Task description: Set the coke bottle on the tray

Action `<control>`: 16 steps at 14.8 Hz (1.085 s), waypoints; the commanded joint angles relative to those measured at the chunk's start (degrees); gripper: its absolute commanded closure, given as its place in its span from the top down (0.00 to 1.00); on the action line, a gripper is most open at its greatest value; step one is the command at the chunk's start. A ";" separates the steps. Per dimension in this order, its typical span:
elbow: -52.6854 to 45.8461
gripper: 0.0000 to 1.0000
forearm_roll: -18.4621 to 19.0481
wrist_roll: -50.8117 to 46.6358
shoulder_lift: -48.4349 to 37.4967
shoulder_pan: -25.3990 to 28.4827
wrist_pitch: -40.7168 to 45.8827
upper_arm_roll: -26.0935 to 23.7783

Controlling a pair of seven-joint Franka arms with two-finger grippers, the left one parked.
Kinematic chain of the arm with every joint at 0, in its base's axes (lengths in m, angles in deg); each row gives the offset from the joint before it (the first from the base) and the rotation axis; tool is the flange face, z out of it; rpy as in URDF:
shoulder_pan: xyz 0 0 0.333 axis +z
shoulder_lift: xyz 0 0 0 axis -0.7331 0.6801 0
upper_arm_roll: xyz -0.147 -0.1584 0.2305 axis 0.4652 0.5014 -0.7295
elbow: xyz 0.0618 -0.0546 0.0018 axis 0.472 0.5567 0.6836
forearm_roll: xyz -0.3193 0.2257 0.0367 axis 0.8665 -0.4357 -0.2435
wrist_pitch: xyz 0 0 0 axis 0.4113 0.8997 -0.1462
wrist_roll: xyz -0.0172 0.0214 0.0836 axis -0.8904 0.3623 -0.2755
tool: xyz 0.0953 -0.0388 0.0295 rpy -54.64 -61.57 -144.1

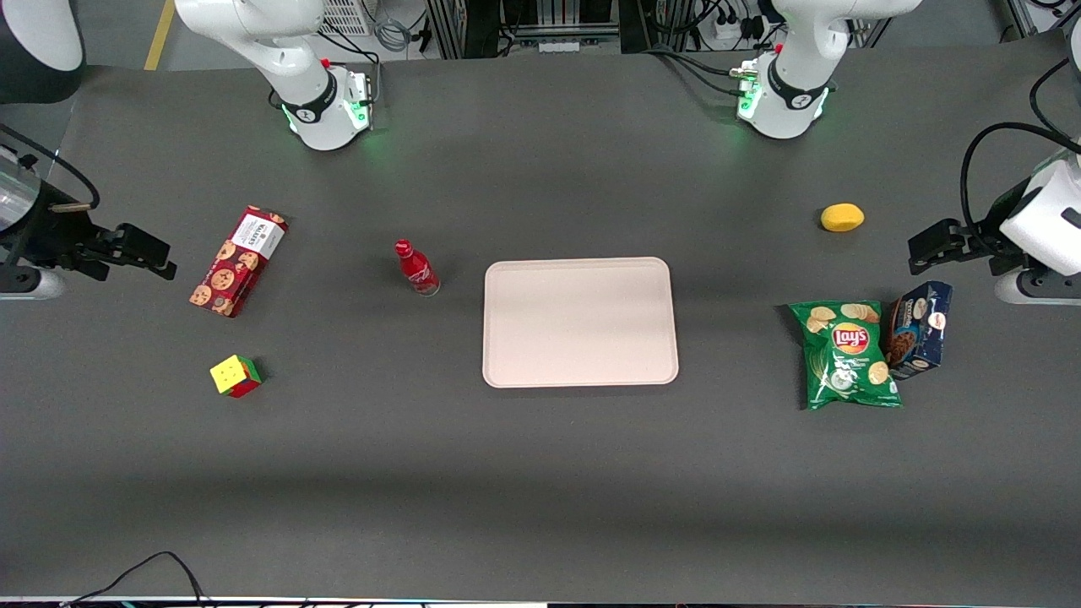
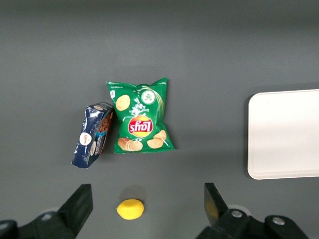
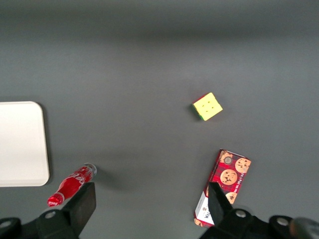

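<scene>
The coke bottle (image 1: pixel 416 268), small and red with a red cap, stands upright on the dark table beside the tray, toward the working arm's end. It also shows in the right wrist view (image 3: pixel 72 185), close to one finger (image 3: pixel 84 201). The tray (image 1: pixel 580 322) is large, pale pinkish-cream and bare; it shows in the right wrist view (image 3: pixel 22 144) too. My right gripper (image 1: pixel 156 257) hangs well apart from the bottle, toward the working arm's end of the table. In the right wrist view the gripper (image 3: pixel 151 204) is wide open and empty.
A red cookie box (image 1: pixel 237 261) lies between gripper and bottle, and a coloured cube (image 1: pixel 236 376) sits nearer the front camera. Toward the parked arm's end lie a lemon (image 1: pixel 842 218), a green chips bag (image 1: pixel 847 355) and a blue cookie box (image 1: pixel 919 329).
</scene>
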 commanded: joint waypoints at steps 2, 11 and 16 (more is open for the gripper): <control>0.34 1.00 -1.27 1.09 -1.49 6.94 2.16 0.48; -0.10 1.00 -3.19 -14.56 -1.49 23.14 5.14 -1.44; 12.25 1.00 -3.82 -14.47 -4.11 22.96 -5.97 -2.68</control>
